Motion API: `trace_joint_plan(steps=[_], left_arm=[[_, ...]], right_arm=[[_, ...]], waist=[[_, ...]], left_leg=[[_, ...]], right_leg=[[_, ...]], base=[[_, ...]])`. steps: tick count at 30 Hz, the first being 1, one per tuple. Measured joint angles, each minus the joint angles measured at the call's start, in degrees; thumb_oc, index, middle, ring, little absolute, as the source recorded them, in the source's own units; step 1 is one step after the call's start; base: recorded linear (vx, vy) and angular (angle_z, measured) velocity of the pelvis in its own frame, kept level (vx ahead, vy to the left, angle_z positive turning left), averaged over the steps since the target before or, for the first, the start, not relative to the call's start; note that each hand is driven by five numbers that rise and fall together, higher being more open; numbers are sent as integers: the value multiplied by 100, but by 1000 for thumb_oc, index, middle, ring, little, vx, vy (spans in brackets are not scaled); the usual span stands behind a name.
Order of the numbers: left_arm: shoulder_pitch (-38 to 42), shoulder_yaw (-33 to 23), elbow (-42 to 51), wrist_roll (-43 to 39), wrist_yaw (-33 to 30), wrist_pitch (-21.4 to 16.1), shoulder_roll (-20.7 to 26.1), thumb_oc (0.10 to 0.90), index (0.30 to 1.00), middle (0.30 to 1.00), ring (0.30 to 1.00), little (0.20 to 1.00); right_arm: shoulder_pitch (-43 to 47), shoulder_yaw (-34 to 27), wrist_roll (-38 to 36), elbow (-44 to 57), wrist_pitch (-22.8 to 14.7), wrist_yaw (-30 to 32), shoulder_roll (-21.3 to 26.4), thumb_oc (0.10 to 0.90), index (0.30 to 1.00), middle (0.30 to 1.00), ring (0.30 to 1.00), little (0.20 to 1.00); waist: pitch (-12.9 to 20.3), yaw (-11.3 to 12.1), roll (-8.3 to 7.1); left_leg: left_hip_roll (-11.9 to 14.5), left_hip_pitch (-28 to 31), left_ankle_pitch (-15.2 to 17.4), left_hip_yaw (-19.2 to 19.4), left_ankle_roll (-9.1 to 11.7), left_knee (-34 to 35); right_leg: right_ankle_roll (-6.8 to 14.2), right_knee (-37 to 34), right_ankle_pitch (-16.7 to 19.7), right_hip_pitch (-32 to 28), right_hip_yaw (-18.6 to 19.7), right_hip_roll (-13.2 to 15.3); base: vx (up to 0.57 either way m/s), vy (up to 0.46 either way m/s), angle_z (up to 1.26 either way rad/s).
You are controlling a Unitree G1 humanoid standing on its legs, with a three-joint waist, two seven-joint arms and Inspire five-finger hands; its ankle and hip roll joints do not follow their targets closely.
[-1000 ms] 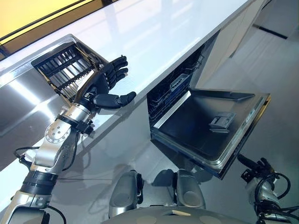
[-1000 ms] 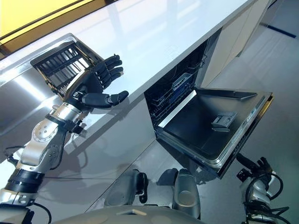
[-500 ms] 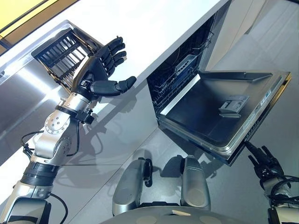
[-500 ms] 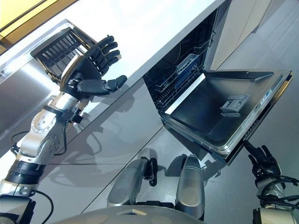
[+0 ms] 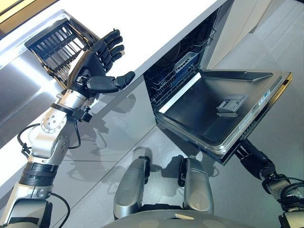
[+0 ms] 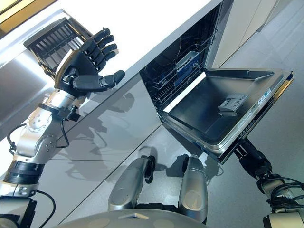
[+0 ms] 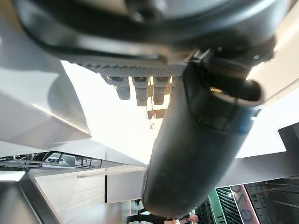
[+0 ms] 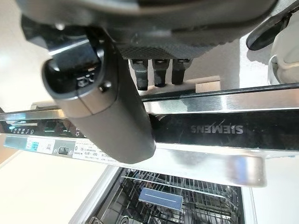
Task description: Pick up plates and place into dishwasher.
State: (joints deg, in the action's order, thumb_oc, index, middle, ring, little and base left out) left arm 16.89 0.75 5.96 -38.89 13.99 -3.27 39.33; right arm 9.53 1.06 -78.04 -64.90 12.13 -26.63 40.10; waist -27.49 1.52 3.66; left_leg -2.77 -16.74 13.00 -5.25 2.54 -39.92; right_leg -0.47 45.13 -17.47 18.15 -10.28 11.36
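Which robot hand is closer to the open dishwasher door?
Right. The right hand is just under the outer edge of the dishwasher door; the left hand is raised over the white counter, well away.

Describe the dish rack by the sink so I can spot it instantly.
Follow the long white countertop to its left end beside the steel sink. The dish rack sits there behind the raised left hand: dark, slatted, the counter's one ribbed object.

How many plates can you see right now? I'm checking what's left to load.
0. The rack by the sink holds none, the left hand is open and empty, and the dishwasher basket shows none; some may be hidden deeper inside.
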Motion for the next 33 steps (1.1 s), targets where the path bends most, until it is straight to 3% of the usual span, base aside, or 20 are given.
trace_joint_plan(steps=[8, 13, 18, 33], left_arm=[[126, 8, -5, -56, 103, 205, 111, 800, 900, 900, 900, 900], [163, 87, -13, -58, 96, 248, 176, 800, 900, 900, 900, 900], [297, 190, -104, -57, 83, 313, 192, 800, 900, 900, 900, 900], [379, 335, -170, -57, 76, 422, 182, 800, 900, 900, 900, 900]], right_arm=[[-3, 54, -144, 507, 42, 1, -35, 800, 900, 900, 900, 900], [35, -28, -869, 1188, -194, -7, -565, 800, 900, 900, 900, 900], [15, -12, -1192, 1796, -70, -121, -752, 800, 900, 900, 900, 900], [27, -35, -1316, 1879, -149, -121, -901, 800, 900, 900, 900, 900]], waist=[[3, -10, -155], [5, -5, -171], [17, -10, -296], [23, 72, -311]], left_leg=[[-6, 7, 2, -48, 19, -43], [-21, 29, -4, -120, 19, -25], [-21, 106, -24, -175, 27, 14], [-8, 265, -58, -282, -26, 334]], right_leg=[[4, -3, 3, -37, -18, -8], [-5, 4, 6, -58, -51, -4], [-11, -31, 9, -167, -110, -7], [-7, -224, 10, -277, -173, -37]], base=[[52, -3, -2], [34, 15, 3], [43, 19, 1], [28, -2, 0]])
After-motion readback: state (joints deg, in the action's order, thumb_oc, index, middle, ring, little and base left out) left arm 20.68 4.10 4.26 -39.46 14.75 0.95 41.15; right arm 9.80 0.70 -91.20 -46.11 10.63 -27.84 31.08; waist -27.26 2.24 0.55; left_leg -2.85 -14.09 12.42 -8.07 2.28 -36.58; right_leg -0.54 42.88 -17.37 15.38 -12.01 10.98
